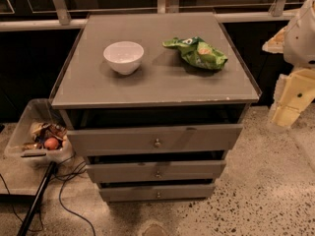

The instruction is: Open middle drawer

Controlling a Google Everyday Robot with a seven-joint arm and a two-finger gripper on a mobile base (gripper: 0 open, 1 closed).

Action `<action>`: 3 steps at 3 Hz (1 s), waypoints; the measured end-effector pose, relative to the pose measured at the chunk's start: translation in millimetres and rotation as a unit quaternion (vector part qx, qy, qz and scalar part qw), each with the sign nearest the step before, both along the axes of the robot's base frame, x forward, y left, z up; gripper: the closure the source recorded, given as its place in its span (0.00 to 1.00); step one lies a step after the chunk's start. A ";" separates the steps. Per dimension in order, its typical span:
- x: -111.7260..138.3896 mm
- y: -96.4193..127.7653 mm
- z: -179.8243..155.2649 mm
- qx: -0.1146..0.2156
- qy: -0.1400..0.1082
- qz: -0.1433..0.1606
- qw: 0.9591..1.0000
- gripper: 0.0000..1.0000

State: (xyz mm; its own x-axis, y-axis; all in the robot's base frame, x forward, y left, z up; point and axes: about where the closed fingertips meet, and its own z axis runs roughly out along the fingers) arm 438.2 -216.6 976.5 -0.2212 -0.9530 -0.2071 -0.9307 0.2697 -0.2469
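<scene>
Our cream, blocky hand (294,98) hangs right of the grey table (162,82); it is wide open.
The middle drawer (123,172), flat matte grey with a round metal knob (158,173), sits between two others, dark gap above its top edge, speckled floor (246,205) open before it.

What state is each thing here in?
Bowl: upright, empty.
Bag: crumpled, lying down.
Top drawer: slightly ajar, it seems.
Middle drawer: about shut.
Bottom drawer: about shut.
Bin: open-topped, holding scraps.
Claw: at the right edge, away from the drawers.
</scene>
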 end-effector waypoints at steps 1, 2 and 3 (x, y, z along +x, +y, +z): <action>0.0 0.0 0.0 0.000 0.000 0.000 1.000 0.00; -4.9 4.3 -7.9 0.012 0.001 0.005 1.000 0.00; -20.8 21.3 -29.8 0.045 -0.003 0.023 0.999 0.00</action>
State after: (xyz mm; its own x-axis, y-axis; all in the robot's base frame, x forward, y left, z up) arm 417.4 -195.2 946.8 -0.1771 -0.9396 -0.2931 -0.9411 0.2488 -0.2290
